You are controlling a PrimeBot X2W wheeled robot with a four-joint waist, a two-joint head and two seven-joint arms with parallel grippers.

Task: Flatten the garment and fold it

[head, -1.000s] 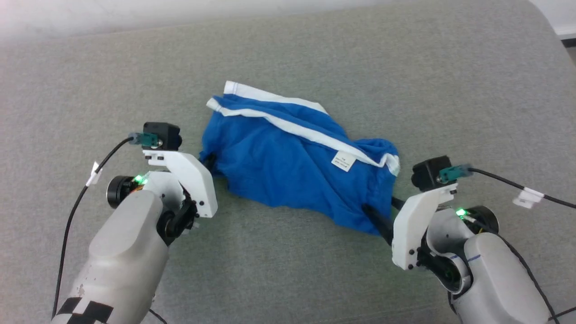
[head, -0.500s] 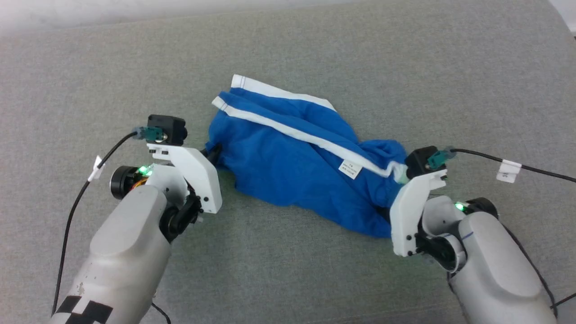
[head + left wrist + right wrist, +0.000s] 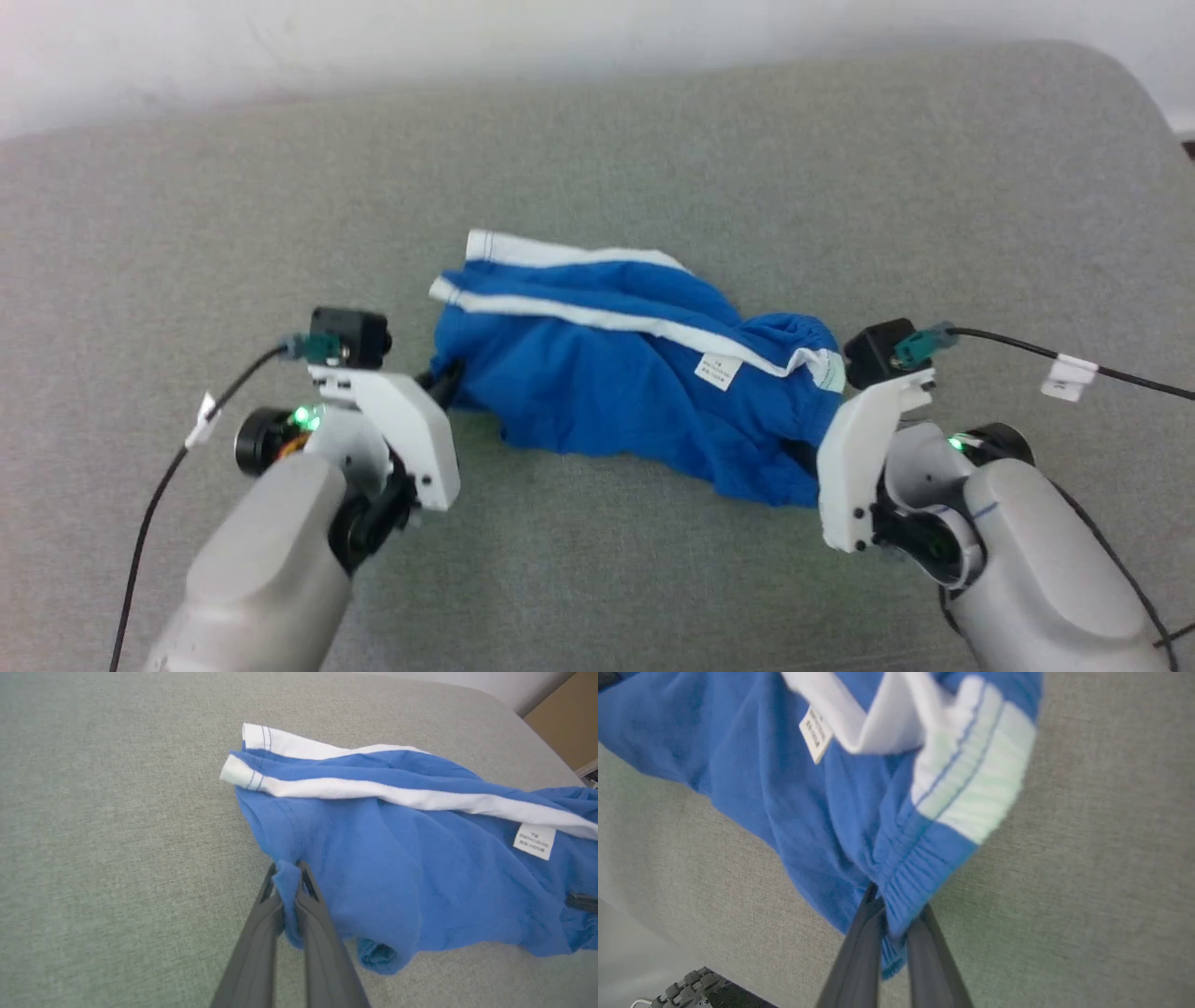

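Crumpled bright blue shorts, white-striped, small white label showing, lie bunched across a grey fabric surface.

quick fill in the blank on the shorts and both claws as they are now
The left claw and right claw are both ____ on the blue garment. Its small label sits nearer the ____ claw. Its trim stripes are ____.
Missing: shut; right; white.

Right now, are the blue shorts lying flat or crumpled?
Crumpled: the shorts bunch in folds on the grey cushion, white trim twisted across, inner label showing.
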